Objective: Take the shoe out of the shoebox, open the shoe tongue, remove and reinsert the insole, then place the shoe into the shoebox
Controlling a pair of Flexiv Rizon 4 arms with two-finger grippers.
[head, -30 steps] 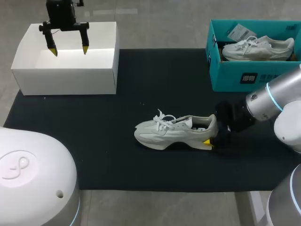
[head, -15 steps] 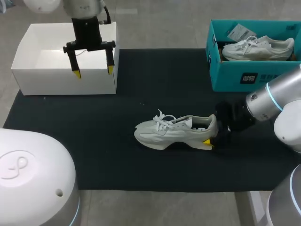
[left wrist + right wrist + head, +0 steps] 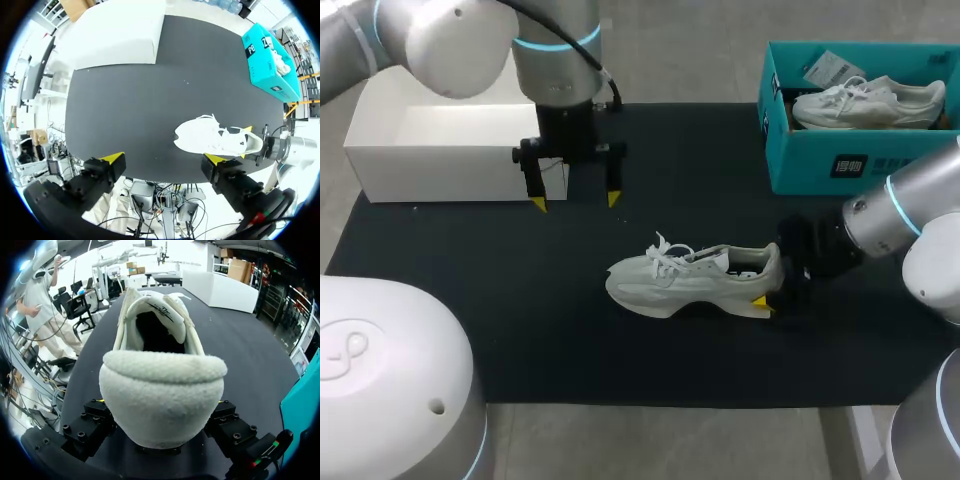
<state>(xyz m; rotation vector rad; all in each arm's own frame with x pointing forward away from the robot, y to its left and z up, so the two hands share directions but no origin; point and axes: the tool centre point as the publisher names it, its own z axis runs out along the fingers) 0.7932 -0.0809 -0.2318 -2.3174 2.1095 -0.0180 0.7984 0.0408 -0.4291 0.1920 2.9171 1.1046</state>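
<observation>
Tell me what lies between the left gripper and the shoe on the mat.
Only bare mat separates left gripper and shoe, seen in the head view.

Head camera overhead, left wrist camera high, right low — all share the shoe [image 3: 692, 278], right closest.

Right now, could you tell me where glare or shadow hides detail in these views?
Head view: the white box interior glares bright. Left wrist view: the shoe washes out to almost plain white. Right wrist view: the shoe's opening is deep shadow, hiding its inside.
</observation>
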